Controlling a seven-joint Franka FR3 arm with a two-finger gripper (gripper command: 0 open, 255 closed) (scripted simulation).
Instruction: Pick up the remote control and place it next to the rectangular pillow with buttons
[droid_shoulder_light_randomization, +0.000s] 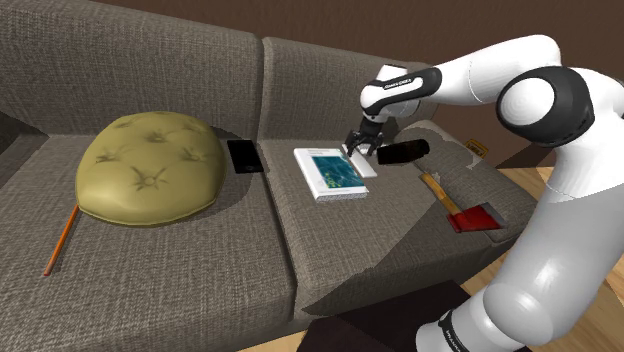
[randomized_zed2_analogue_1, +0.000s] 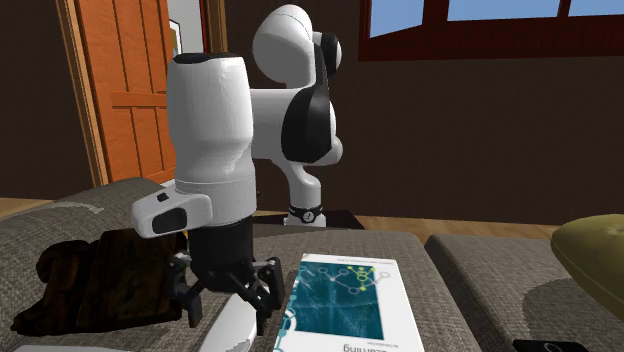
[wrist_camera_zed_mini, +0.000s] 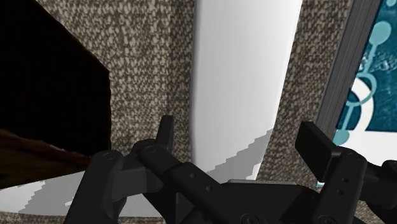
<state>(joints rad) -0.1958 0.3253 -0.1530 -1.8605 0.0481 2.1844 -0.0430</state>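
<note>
Remote control (wrist_camera_zed_mini: 242, 83) between spread jaws

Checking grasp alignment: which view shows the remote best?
The wrist view: the white remote lies lengthwise between the open jaws. The shoulder view shows a sliver beside the book; the second exterior view, one end under the gripper.

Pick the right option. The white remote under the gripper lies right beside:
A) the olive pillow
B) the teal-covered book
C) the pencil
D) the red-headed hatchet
B: the white remote lies lengthwise along the edge of the teal-covered book, with the open gripper poised over it.
</note>
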